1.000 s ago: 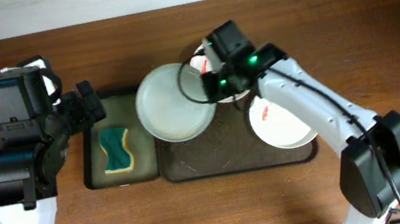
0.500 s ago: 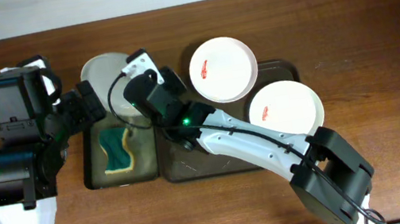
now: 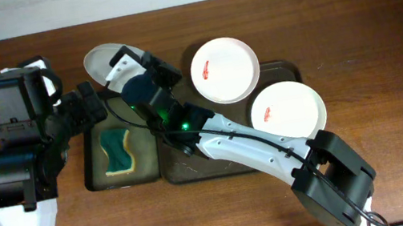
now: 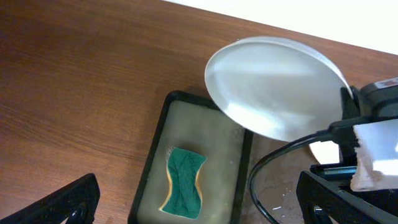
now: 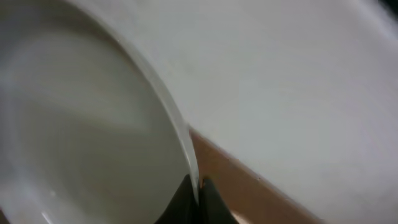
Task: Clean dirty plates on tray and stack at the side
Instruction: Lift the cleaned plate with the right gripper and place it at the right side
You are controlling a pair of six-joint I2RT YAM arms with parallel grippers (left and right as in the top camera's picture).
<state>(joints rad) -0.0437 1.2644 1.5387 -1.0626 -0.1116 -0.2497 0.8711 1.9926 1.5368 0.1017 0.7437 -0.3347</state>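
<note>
My right gripper (image 3: 121, 65) is shut on the rim of the pale bluish-green plate (image 3: 98, 61) and holds it tilted above the table, behind the small black tray. The right wrist view shows the fingers (image 5: 196, 194) pinching that plate's (image 5: 74, 124) edge. The left wrist view shows the plate (image 4: 277, 87) raised, with no smear visible. Two white plates with red smears, one at the back (image 3: 224, 69) and one at the right (image 3: 288, 109), rest on the dark brown tray (image 3: 234, 166). My left gripper (image 3: 92, 106) is open and empty over the small tray (image 4: 199, 198).
The narrow black tray (image 3: 95, 177) holds a green and yellow sponge (image 3: 117, 151), also in the left wrist view (image 4: 183, 185). The right arm's cable (image 4: 261, 186) loops over the brown tray's left part. Bare wooden table lies all round.
My right arm has swung from the middle of the brown tray a little left and toward the back, carrying the pale plate behind the small tray. The plate is now tilted. The left arm has not moved.
</note>
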